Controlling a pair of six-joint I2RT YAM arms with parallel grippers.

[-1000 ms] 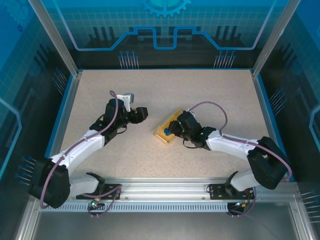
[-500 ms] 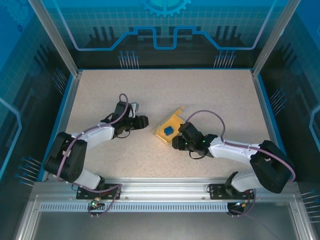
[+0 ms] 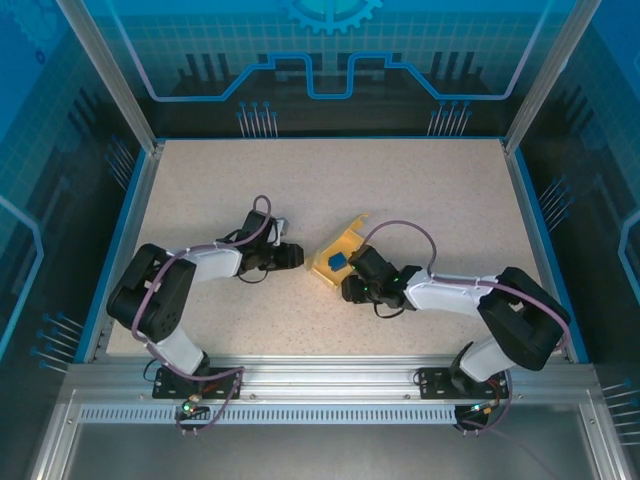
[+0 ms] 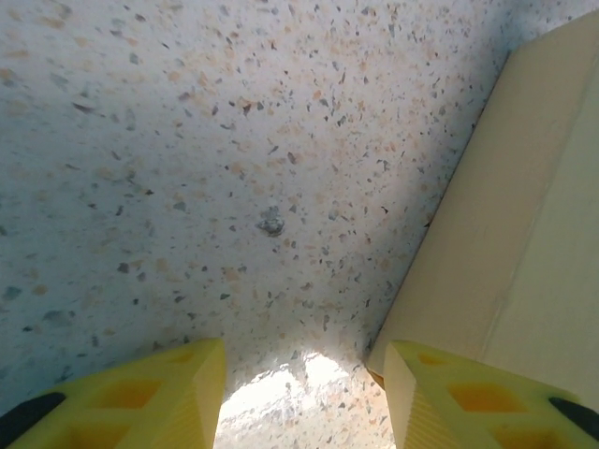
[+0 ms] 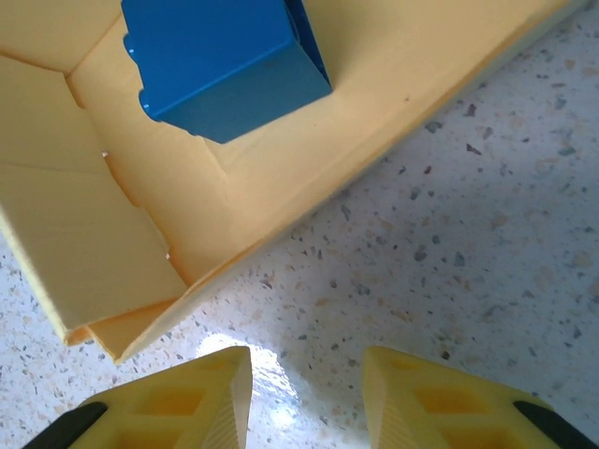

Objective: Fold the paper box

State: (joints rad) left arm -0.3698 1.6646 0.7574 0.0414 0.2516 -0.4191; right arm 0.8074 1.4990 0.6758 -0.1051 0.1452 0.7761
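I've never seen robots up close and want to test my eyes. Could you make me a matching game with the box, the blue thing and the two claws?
Things:
1. paper box
2. blue block
3. left gripper
4. right gripper

Descriptions:
a. lies inside the box
b. faces the box's plain outer wall
c. pale yellow, top open
d. faces the box's open inside

Pairs: 1-c, 2-a, 3-b, 4-d

Speckled beige tabletop [image 3: 400, 180] — blue-rimmed; glowing blue circuit-pattern walls [image 3: 330, 60] behind aluminium posts [image 3: 108, 70].
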